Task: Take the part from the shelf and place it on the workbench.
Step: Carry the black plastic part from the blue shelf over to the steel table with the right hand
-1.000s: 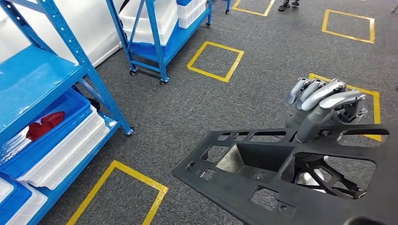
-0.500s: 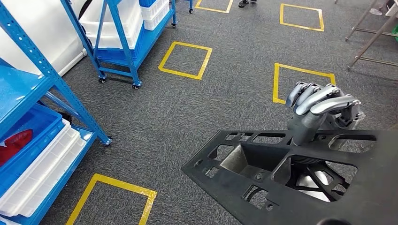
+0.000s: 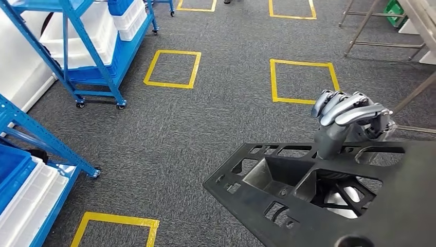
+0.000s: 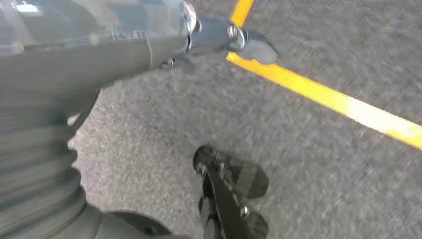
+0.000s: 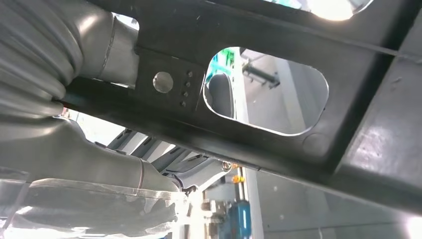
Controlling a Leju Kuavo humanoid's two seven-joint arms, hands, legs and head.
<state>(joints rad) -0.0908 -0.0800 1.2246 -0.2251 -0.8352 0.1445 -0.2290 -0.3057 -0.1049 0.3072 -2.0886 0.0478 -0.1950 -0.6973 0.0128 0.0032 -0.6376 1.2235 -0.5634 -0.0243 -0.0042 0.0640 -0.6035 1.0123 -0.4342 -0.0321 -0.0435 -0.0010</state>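
A large flat black part with several cut-outs and a sunken pocket fills the lower right of the head view. It is carried above the grey carpet. My right hand grips its far edge, fingers curled over the top. The right wrist view sees the part from below, with my right hand wrapped around one of its bars. My left hand hangs over the carpet with a finger stretched out and nothing in it.
A blue wheeled shelf with white bins stands at the back left. A second blue shelf is at the near left. Yellow taped squares mark the carpet. Metal table legs and a pale bench edge show at the top right.
The camera has turned right: shelves and floor squares slid left, and the table legs came into view. My right hand keeps the same grip on the part.
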